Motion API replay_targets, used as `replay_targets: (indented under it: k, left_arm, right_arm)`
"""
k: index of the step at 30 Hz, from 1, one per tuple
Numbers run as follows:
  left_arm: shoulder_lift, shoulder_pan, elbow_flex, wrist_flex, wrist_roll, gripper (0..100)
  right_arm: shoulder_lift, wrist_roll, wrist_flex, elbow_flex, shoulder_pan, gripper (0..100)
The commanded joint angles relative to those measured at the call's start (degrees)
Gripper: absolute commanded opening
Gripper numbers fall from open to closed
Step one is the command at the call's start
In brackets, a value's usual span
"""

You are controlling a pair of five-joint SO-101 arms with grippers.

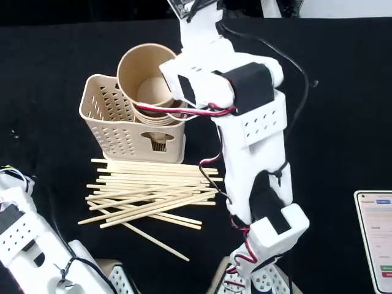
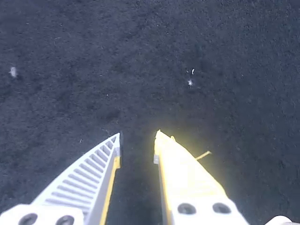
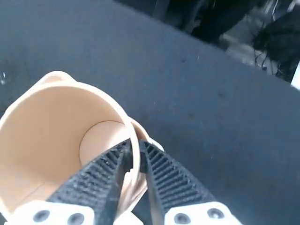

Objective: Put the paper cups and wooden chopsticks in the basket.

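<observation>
Black tabletop (image 1: 343, 122) holds the basket (image 1: 113, 128) at upper left, the right gripper (image 3: 135, 144) pinching a cup (image 1: 144, 70) by its rim over stacked cups (image 1: 160, 119) inside, while the chopsticks (image 1: 150, 193) lie piled below, untouched, and the left gripper (image 2: 137, 135) hangs slightly open, empty.

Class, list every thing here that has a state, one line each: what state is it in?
Basket: upright, holding stacked cups.
Top cup: tilted above the basket, wall pinched by right gripper.
Chopsticks: loose pile on the table.
Left gripper: open, empty.
Screen: lit.
</observation>
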Motion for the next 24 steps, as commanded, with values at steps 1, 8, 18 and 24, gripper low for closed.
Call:
replay_targets:
  k: [1,8,18,24]
  left_arm:
    - [-0.9,0.0,-0.9,-1.0,0.3,13]
    - [-0.9,0.0,-0.9,-1.0,0.3,13]
    - [-0.9,0.0,-0.9,-1.0,0.2,13]
    - [-0.9,0.4,-0.9,-1.0,0.2,13]
  right_arm:
    - [-1.5,-0.5,1.7,0.2,0.4,12.6]
    - [-7.4,-0.5,1.3,-1.8,-0.5,33.5]
    - [-22.4,-0.6,1.8,10.6,-5.0,33.5]
    - [-41.4,0.0,1.1,45.7,-19.4,33.5]
